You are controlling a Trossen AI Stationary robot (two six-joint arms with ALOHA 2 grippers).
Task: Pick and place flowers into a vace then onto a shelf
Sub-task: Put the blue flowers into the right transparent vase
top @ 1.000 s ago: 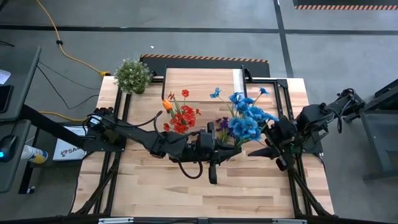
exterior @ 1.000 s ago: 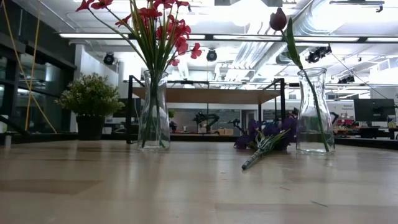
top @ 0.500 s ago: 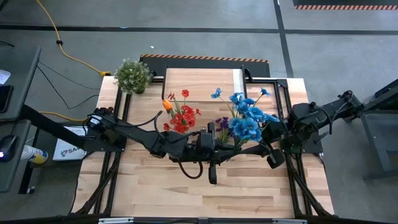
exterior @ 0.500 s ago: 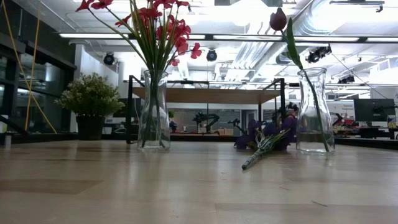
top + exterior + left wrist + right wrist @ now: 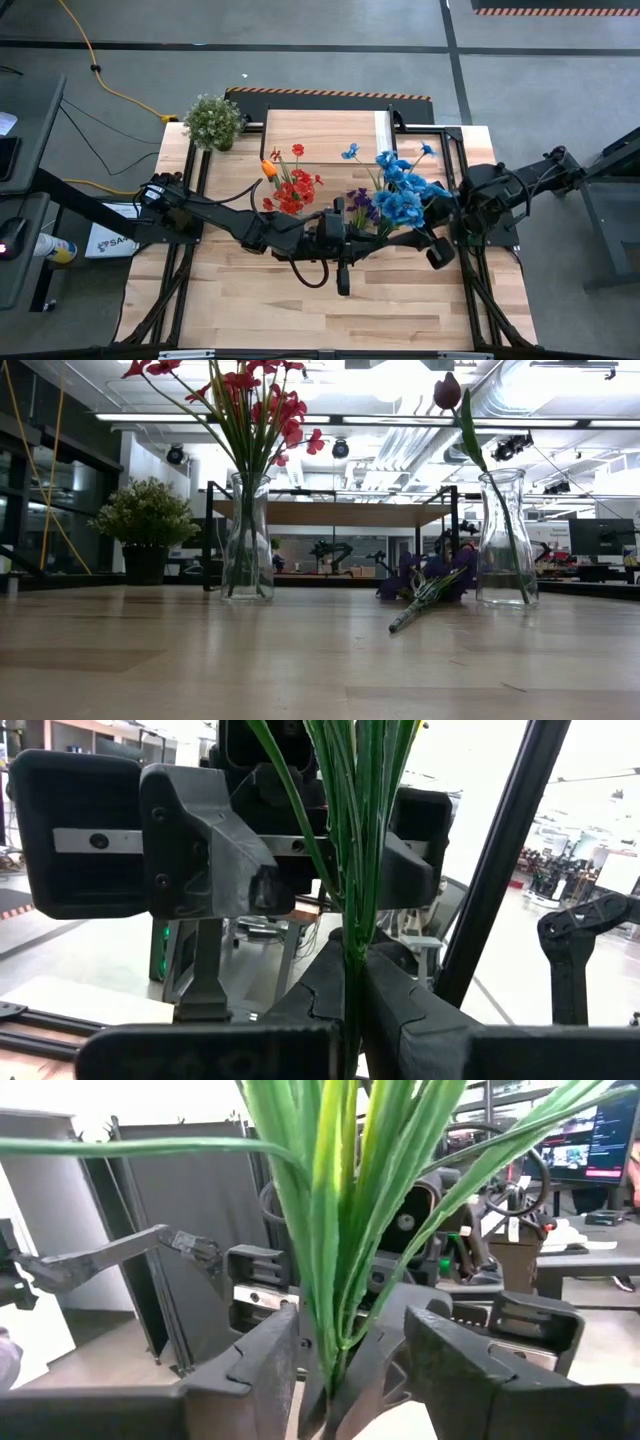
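Note:
A bunch of blue flowers (image 5: 402,196) is up in the air between my two grippers. My left gripper (image 5: 352,958) reaches in from the table's left (image 5: 350,236) and is shut on its green stems. My right gripper (image 5: 345,1345) faces it from the right (image 5: 432,250), open, one finger on either side of the stems and of the left fingertips. A glass vase (image 5: 248,538) holds red flowers (image 5: 290,190) and an orange tulip (image 5: 268,168). A second vase (image 5: 505,540) holds a dark red rosebud (image 5: 447,390). Purple flowers (image 5: 430,585) lie on the table. My left gripper pinches several green stems (image 5: 354,925) of the blue bunch between its two fingers, low on the stems. The fingers come level from the table's left and lie across the stems. The bunch is lifted clear and stands upright above the fingers.
The wood-topped shelf (image 5: 320,130) with its white strip (image 5: 383,125) stands at the table's far edge. A bushy potted plant (image 5: 213,120) sits at the far left corner. Bare tabletop (image 5: 300,310) lies toward the near edge.
My right arm has drawn in, and its gripper has moved slightly toward the table's left, closer to the left gripper. The blue flower heads have shifted a little toward the table's right. The vases and the purple flowers have stayed put.

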